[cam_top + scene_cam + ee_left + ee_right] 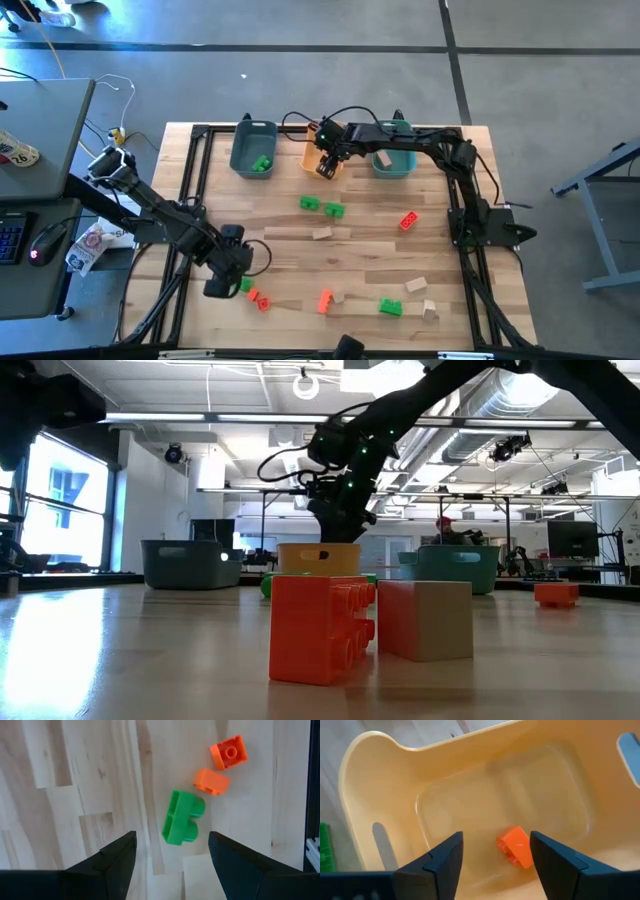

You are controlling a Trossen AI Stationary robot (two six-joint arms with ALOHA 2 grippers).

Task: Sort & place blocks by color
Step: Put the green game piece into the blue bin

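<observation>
Grey concrete floor (300,80); desk (40,130) beside table; ceiling lights, ducts (520,400), window (60,490).

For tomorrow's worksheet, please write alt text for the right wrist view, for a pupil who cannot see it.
A red-orange block lies alone on the floor of a pale orange bin, seen from just above. The right gripper hangs over it with its dark jaws open and nothing between them. A green block shows on the wooden table outside the bin.

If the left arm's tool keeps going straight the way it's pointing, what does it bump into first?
Probably the green block. The left tool is open and points down at the table, with that block lying between its fingers' line. Two orange blocks lie just beyond, off to one side.
</observation>
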